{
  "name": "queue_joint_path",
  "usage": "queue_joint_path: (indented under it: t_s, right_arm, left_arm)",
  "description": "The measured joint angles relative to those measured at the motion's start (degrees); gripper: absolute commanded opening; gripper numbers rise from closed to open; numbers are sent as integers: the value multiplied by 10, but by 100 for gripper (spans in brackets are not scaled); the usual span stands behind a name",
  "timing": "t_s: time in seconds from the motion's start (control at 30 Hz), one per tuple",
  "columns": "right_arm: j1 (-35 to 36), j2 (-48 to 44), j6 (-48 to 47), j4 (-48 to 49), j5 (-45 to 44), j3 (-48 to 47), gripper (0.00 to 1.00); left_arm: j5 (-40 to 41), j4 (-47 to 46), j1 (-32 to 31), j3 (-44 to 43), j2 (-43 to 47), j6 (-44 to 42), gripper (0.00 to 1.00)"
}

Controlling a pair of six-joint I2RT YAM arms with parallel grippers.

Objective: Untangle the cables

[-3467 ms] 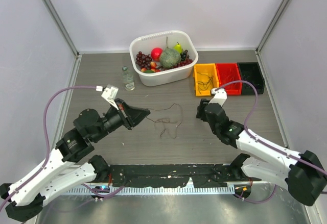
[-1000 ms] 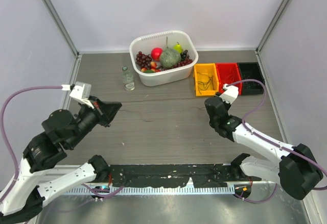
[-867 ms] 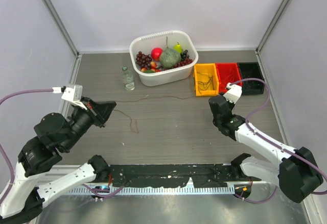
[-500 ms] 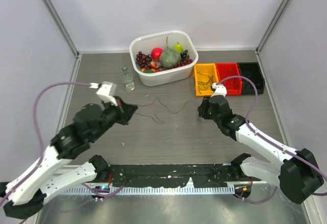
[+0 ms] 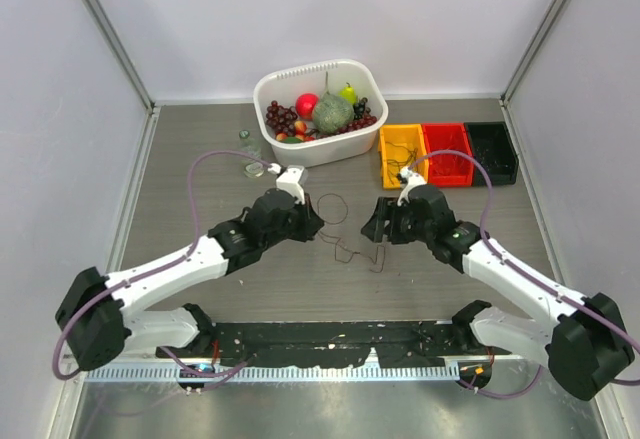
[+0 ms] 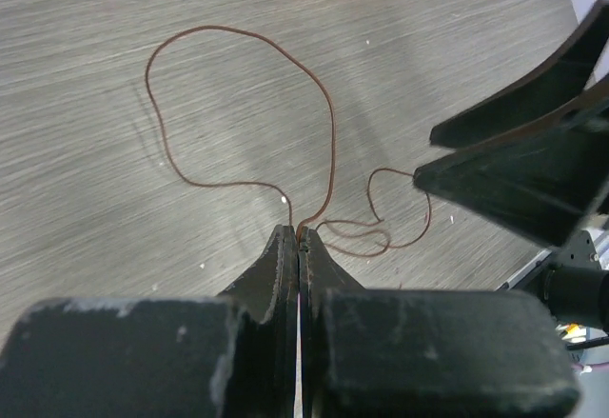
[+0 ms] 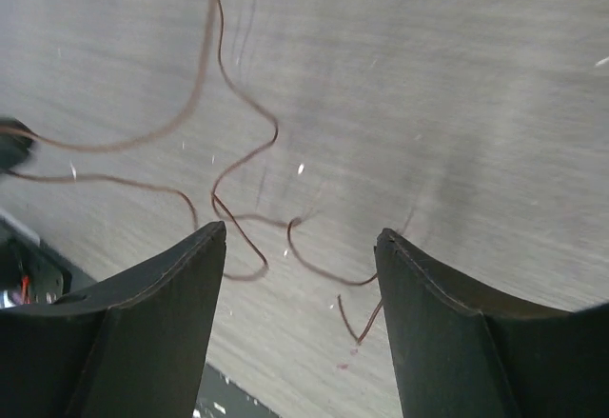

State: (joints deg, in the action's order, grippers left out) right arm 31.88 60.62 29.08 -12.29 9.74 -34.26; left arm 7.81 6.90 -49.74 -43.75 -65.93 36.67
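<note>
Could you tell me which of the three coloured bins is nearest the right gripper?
The yellow bin, leftmost of the three, just beyond the open right gripper; the red bin and black bin sit farther to the right.

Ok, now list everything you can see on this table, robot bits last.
table: one, grey, under everything
cables: strand count unclear, reddish-brown, loose loops at centre
tub: one, white, back centre, holding fruit
bottle: one, clear, left of the tub
yellow bin: one, yellow, right of the tub
red bin: one, red, next right
black bin: one, black, rightmost
left gripper: one, black, shut on the cables
right gripper: one, black, open, at the loops' right end
</note>
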Motion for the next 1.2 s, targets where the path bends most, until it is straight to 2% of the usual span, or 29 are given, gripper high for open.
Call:
queue_joint_path:
  t_s: [0.1, 0.17, 0.27, 0.37, 0.47, 0.5, 0.53, 0.7, 0.77, 0.8, 1.03, 1.2]
  right_arm:
    - [-19, -15, 14, -6, -33, -15, 69]
    - [-34, -18, 24, -11, -55, -26, 69]
    - [-54, -19, 35, -19, -82, -31, 64]
    - [-66, -21, 38, -34, -97, -31, 63]
    - [-67, -19, 30, -40, -88, -32, 70]
    - [-67, -16, 28, -41, -79, -34, 76]
    - [-66, -8, 26, -40, -66, -38, 77]
    - [-39, 62, 35, -10, -14, -42, 78]
    - [-11, 93, 41, 2, -8, -42, 79]
    - [29, 127, 42, 14, -6, -42, 78]
    - [100, 223, 42, 10, -46, -109, 78]
    - [150, 255, 48, 19, -93, -126, 78]
  left_arm:
    - [-20, -44, 0, -3, -51, 4, 1]
    - [-41, -63, 0, -9, -91, 4, 13]
    - [-71, -89, 0, -10, -137, 4, 38]
    - [-80, -110, 0, 4, -142, 5, 62]
    - [-73, -142, 0, 38, -112, 2, 79]
    - [-66, -150, 0, 55, -92, 1, 82]
    - [-58, -157, 0, 71, -71, -1, 86]
    - [-2, -207, 0, 150, 32, -12, 89]
    - [26, -228, 0, 194, 75, -12, 90]
    - [57, -243, 0, 246, 118, -11, 90]
    - [97, -318, 0, 341, 195, -7, 91]
    - [102, -357, 1, 349, 188, -6, 90]
